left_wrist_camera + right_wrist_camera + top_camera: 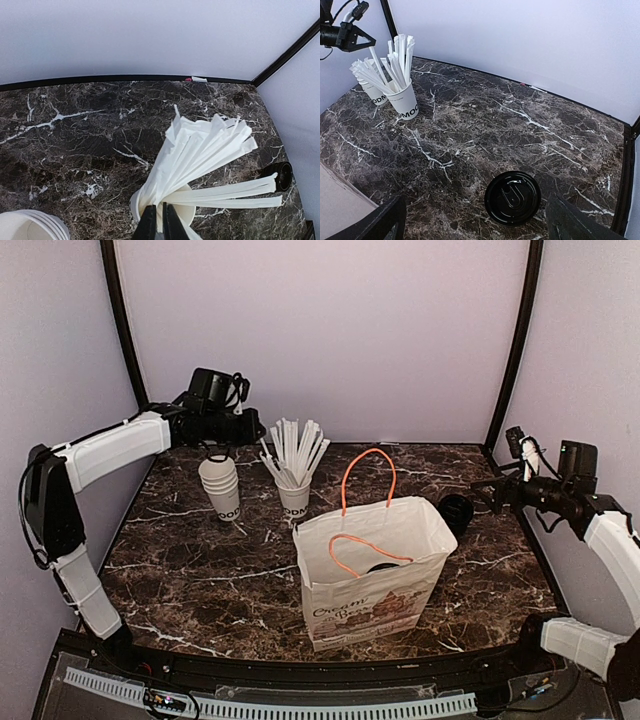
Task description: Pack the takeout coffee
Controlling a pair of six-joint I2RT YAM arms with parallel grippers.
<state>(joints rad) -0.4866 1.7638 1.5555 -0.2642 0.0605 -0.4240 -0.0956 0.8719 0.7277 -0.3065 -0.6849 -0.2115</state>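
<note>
Marble table (190, 580), dark, white-veined; paper bag (365, 595), white, printed, upright near the front edge, mouth open, orange handles (368, 468); takeout coffee (457, 512), black-lidded, upright on the table just right of the bag, outside it; right gripper (476, 202), fingers spread wide, above the coffee, lid showing between them, no contact seen; straw cup (294, 500), behind the bag; stacked cups (222, 492), left of it; left gripper (159, 226), over the straw cup, fingers almost together, a thin slit between; whether a straw is pinched cannot be told.
</note>
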